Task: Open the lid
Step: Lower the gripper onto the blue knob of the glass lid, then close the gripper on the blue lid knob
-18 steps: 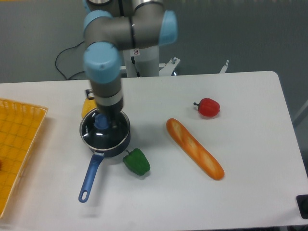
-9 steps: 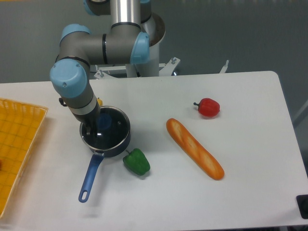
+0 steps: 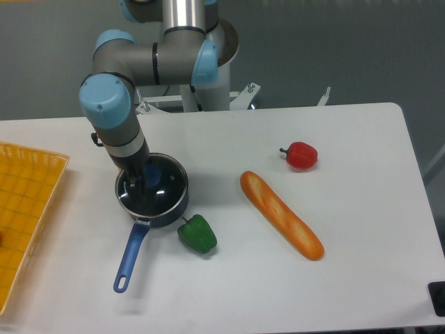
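The lid point(image 3: 165, 186), clear glass with a thin metal rim and a blue centre knob point(image 3: 152, 172), lies flat on the dark saucepan point(image 3: 174, 206), whose long blue handle point(image 3: 129, 256) points to the front left. My gripper point(image 3: 140, 184) reaches down onto the lid, just left of the knob. Its two dark fingers stand apart and hold nothing. The wrist hides the pan's back left rim.
A green pepper point(image 3: 197, 234) lies right next to the pan's front right side. A baguette point(image 3: 281, 215) and a red pepper point(image 3: 300, 155) lie to the right. A yellow basket point(image 3: 24, 209) stands at the left table edge.
The arm swung left off the knob, then came back a little to the right. The lid and the pan have not moved.
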